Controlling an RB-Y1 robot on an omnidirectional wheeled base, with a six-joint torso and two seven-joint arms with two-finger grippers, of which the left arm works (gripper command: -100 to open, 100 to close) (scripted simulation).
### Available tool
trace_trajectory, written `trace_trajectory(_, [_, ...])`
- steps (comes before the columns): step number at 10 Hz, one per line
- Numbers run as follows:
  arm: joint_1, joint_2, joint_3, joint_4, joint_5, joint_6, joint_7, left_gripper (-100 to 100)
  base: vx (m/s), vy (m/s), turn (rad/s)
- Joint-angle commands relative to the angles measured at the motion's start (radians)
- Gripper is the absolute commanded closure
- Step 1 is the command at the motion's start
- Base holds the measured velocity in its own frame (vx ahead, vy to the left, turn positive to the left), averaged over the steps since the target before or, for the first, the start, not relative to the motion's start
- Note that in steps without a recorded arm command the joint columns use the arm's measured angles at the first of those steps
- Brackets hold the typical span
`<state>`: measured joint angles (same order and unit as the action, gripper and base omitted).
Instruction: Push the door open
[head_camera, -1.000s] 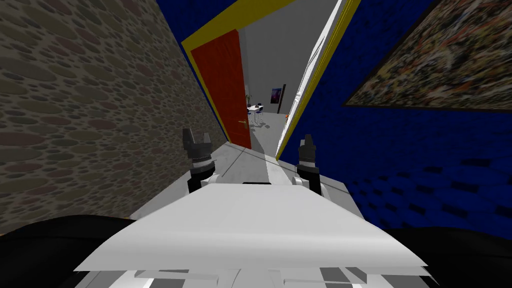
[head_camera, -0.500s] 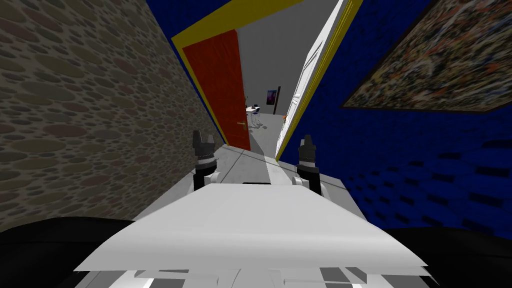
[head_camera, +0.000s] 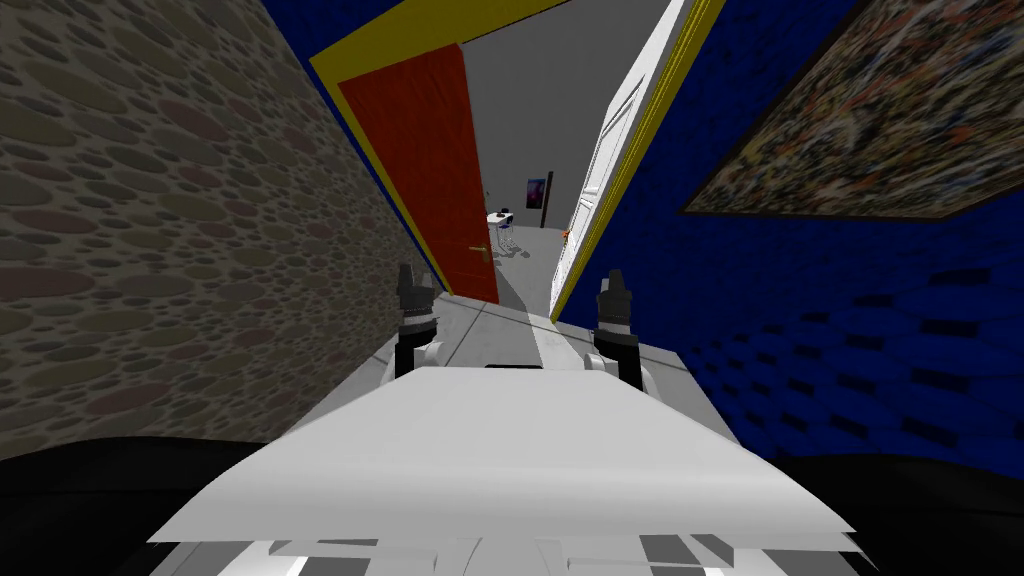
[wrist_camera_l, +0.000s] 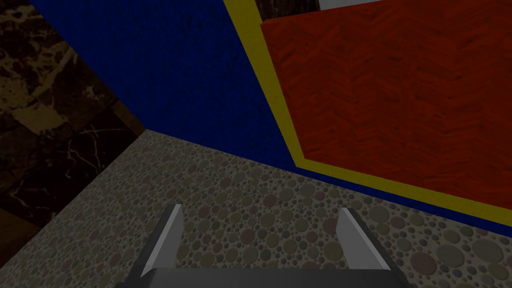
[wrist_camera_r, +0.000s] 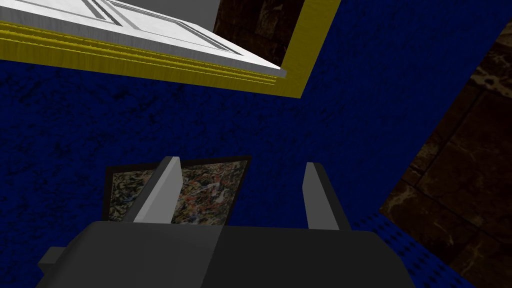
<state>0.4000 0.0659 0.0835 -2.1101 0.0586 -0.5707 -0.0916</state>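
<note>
A red door (head_camera: 425, 170) with a small handle (head_camera: 480, 252) stands ajar on the left of a yellow-framed opening (head_camera: 400, 45) at the end of the corridor. In the head view my left gripper (head_camera: 413, 285) is held up just short of the door's lower part, near the pebble wall. The left wrist view has the left gripper (wrist_camera_l: 260, 235) open, with the red door (wrist_camera_l: 400, 100) and the yellow frame (wrist_camera_l: 265, 90) ahead of it. My right gripper (head_camera: 613, 285) is raised on the right, and the right gripper (wrist_camera_r: 240, 192) is open with nothing in it.
A pebble-patterned wall (head_camera: 150, 220) runs close on my left and a blue wall (head_camera: 820, 300) with a framed painting (head_camera: 880, 110) on my right. A white door (head_camera: 620, 150) stands open along the right. Beyond the opening are a grey floor and a small white table (head_camera: 500, 218).
I have moved closer to the doorway, so the red door looks larger. My left gripper has shifted inward toward the door and turned at the wrist. The right arm is unchanged.
</note>
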Motion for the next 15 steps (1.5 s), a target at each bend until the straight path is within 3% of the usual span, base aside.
trace_trajectory(1, [-0.031,0.001,0.008,0.043,-0.002,0.009,-0.005,-100,0.068,0.101,-0.116])
trace_trajectory(15, [-0.24,0.018,0.106,0.395,0.003,0.084,-0.022,-100,0.073,0.117,-0.143])
